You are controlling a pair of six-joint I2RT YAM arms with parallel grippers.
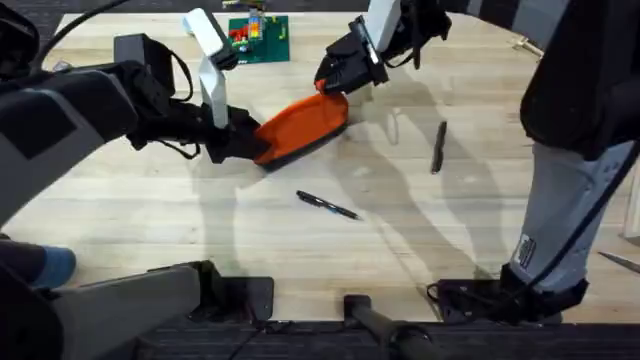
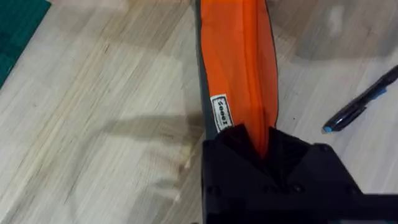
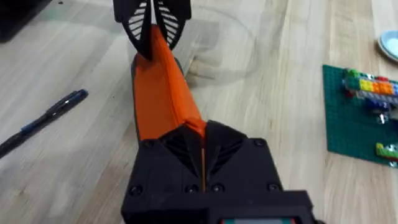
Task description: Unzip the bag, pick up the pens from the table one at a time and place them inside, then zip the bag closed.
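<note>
The bag point(image 1: 305, 125) lay left of centre on the table point(image 1: 150, 215), stretched between both arms. The left gripper point(image 1: 235, 140) was clamped shut on its near-left end; the right gripper point(image 1: 335, 82) was pinched shut on its far-right end, probably at the zipper pull. 2 pens point(image 1: 328, 206) point(image 1: 438, 146) lay loose nearby. Judgement: unzipping was in hand; the left should anchor firmly while the right draws straight along the zipper line.

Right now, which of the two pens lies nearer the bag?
The pen lying just in front of the orange bag, toward the arm bases. The other pen lies farther off, on the right arm's side.
</note>
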